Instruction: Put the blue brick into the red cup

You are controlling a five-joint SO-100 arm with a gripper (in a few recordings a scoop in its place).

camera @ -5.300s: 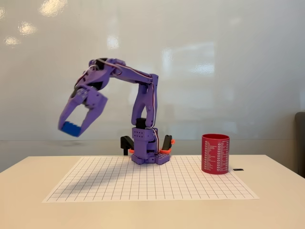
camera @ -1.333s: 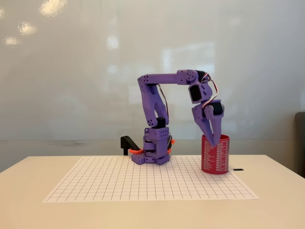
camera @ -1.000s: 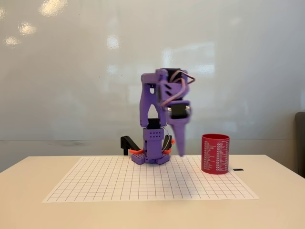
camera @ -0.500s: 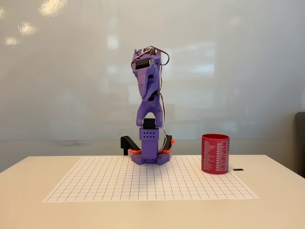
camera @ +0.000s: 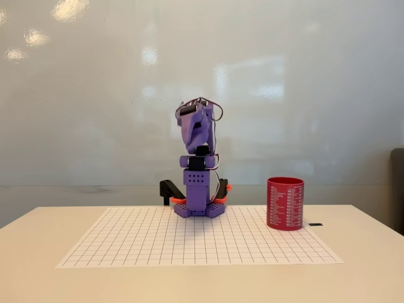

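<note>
My gripper (camera: 194,129) is shut and empty now; the purple arm (camera: 197,165) has folded back over its base, away from the red cup (camera: 285,203). The blue brick is no longer between the fingers, so I judge it dropped inside the cup, task done.

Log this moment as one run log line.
arm: folded over base | hand: shut, empty | red cup: upright, right of grid sheet | blue brick: unseen
</note>
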